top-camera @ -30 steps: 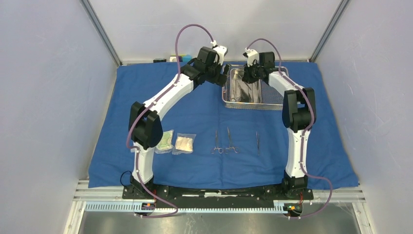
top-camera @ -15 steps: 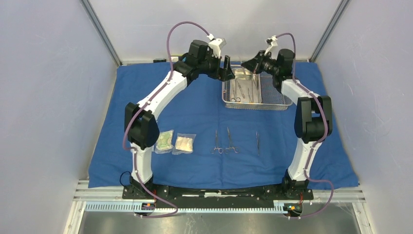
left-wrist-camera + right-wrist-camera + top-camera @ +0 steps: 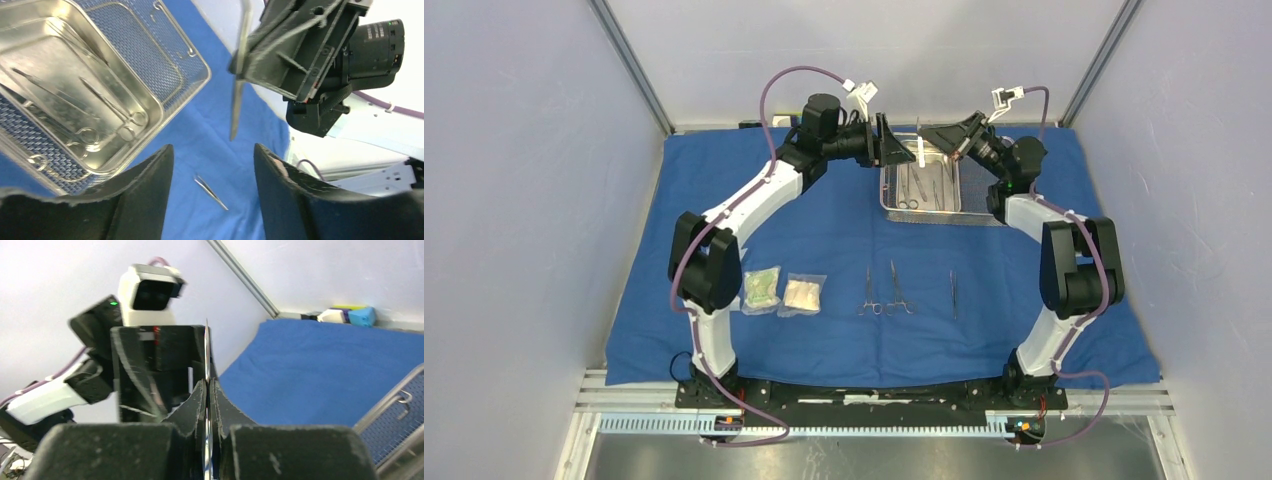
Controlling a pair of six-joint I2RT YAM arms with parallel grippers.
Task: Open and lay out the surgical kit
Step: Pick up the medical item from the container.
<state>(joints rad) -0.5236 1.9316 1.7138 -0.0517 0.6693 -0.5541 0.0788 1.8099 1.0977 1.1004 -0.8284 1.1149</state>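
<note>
The space is enclosed by pale grey panels: a left wall (image 3: 514,200) at 9 o'clock, a back wall (image 3: 864,50) at 12 and a right wall (image 3: 1194,200) at 3. Aluminium posts (image 3: 629,65) are set in the far corners, at 11 and 1. A slotted metal rail (image 3: 874,425) is fixed along 6 o'clock. Even, soft light is cast throughout.

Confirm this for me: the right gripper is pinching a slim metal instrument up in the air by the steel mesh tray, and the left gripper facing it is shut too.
Not quite. The left gripper is open: the left wrist view shows its jaws standing apart with nothing between them. The rest is right: the right gripper is pinching a slim metal instrument up in the air by the steel mesh tray.
</note>
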